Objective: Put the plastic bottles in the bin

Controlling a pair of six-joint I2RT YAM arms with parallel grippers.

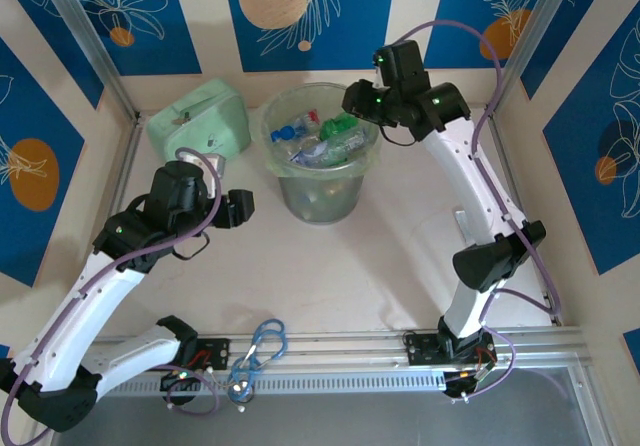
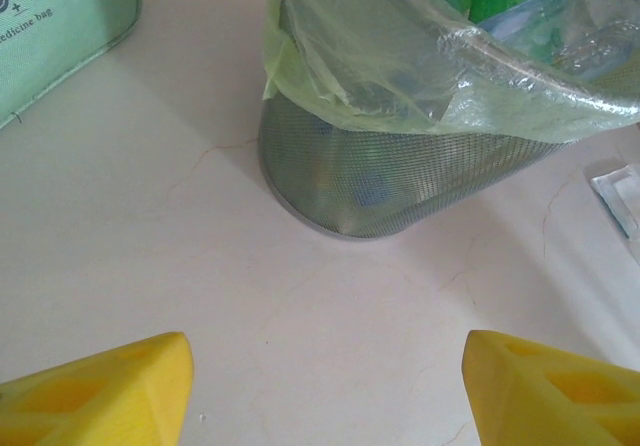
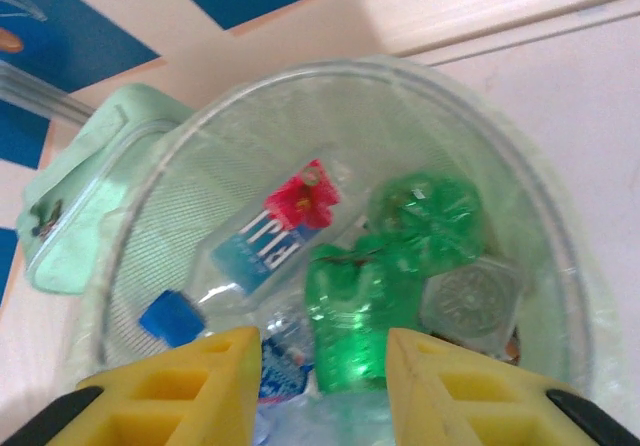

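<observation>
2 right gripper (image 3: 322,351) fingers (image 3: 190,386) parted over green bottle (image 3: 345,306) in bin (image 3: 560,266), left gripper (image 2: 325,366) spread.

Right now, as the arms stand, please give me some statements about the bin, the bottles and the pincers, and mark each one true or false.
1. The left pincer is open and holds nothing. True.
2. A green bottle lies inside the bin. True.
3. The bin lies on its side. False: it stands upright.
4. The mint-green case is right of the bin. False: in the top view it sits on the left.
5. The blue carabiner is in the bin. False: it lies by the arm bases at the near edge.
</observation>
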